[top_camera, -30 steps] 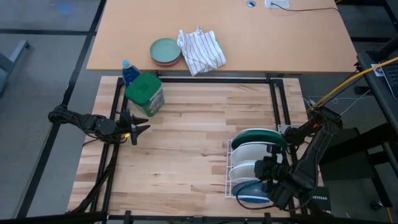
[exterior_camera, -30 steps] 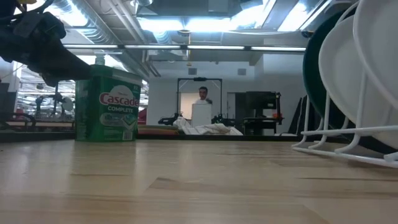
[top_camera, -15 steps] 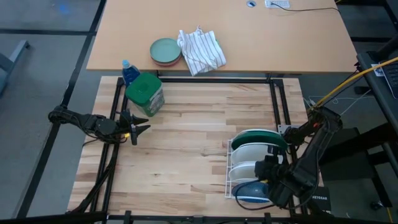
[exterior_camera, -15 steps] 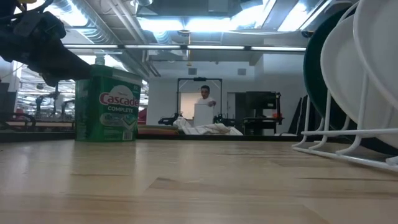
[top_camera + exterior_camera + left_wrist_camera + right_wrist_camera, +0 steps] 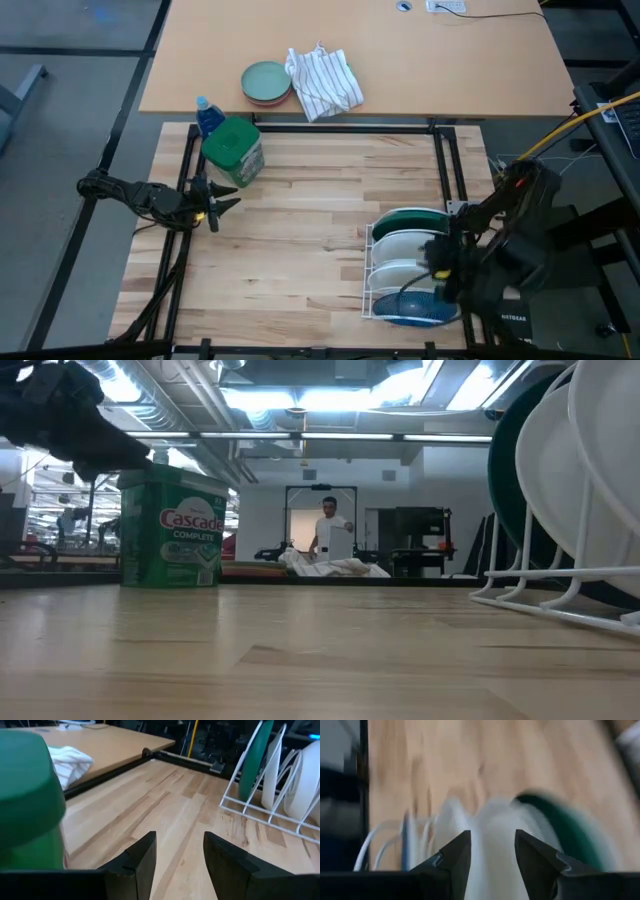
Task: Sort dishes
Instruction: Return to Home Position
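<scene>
While the right arm hangs over the white wire dish rack (image 5: 368,272), all four plates are already standing on edge in its slots. The right fingers (image 5: 455,860) are a moderate gap apart with nothing between them. Their own camera is pretty smeared, but you can make out pale plates right below them and green off to one side.

The order in the rack goes like this. The dark green plate (image 5: 415,215) is at the end closest to the left fingers (image 5: 142,857). Then comes the first white plate (image 5: 400,243), then the second white plate (image 5: 393,272), both sitting roughly under the right fingers. The small blue patterned plate (image 5: 415,300) is in the last slot, the one farthest from the left fingers.

The left arm is held up on the other side of the butcher-block counter (image 5: 300,250). Its fingers are also spread a bit and empty, pointing across the bare wood toward the rack, well apart from it.

Just beside the left fingers, off to one side, is the green-lidded Cascade tub (image 5: 233,150). A blue-capped bottle (image 5: 205,112) is tucked right behind it. Farther out past the tub, on the tan counter (image 5: 450,60), there's a striped cloth (image 5: 322,82) lying next to a pale green dish (image 5: 266,80) stacked on a pinkish one.

A person (image 5: 330,530) is standing way back in the room.
</scene>
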Robot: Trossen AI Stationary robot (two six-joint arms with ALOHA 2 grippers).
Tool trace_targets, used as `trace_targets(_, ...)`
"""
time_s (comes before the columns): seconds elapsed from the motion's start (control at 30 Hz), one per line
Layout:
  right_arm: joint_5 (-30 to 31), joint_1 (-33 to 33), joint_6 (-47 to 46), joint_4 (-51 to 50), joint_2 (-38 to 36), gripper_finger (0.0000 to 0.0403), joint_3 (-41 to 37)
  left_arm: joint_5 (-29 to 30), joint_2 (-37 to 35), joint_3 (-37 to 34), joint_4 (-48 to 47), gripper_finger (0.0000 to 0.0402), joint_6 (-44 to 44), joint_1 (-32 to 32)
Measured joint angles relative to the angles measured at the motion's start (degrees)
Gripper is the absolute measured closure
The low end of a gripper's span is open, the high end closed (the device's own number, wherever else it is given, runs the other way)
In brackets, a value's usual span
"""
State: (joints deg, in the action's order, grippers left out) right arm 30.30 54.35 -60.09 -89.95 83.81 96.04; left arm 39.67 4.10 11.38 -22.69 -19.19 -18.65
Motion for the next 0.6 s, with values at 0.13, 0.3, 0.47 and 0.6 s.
trace_targets(0.13, 13.5, 0.02, 5.42, -0.09, -6.97, 0.0248, 0.25, 0.63, 0.0, 1.56, 0.05, 0.0249, 1.67, 0.0)
trace_targets(0.3, 28.08, 0.0, 12.56, 0.04, -16.37, 0.0248, -0.24, 0.64, 0.0, 2.22, -0.05, 0.0249, 2.84, 0.0)
trace_targets(0.47, 37.75, 0.0, 8.78, 0.03, -28.16, 0.0248, -9.42, 0.65, 0.0, 2.22, -0.3, 0.0249, 4.2, 0.0)
trace_targets(0.6, 44.16, 0.0, 1.08, 5.01, -38.57, 0.0248, -22.36, 1.01, 0.0, 2.22, -0.31, 0.0249, 4.41, 0.0)
